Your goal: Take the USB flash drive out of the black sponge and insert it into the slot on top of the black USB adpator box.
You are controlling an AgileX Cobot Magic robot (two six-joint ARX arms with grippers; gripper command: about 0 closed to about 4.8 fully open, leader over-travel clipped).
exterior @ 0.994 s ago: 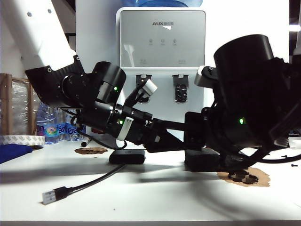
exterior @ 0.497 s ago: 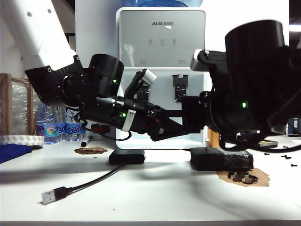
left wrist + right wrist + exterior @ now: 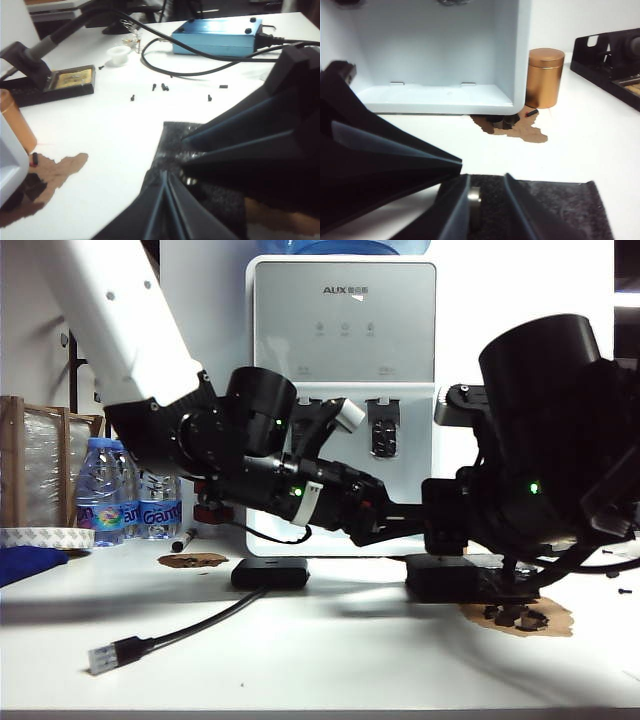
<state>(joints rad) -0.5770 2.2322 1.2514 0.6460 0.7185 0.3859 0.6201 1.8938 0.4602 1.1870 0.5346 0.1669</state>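
right tool (image 3: 476, 210) narrowly open around USB flash drive (image 3: 474, 206), left tool (image 3: 186, 172) closed above black sponge (image 3: 170, 145)

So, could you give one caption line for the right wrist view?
Right tool open around the USB flash drive above the black sponge.

The black USB adpator box (image 3: 270, 573) lies left of the black sponge (image 3: 447, 580).

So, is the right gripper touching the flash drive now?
Not touching. The right wrist view shows the right gripper with the silvery flash drive between its two parted fingers, just above the sponge.
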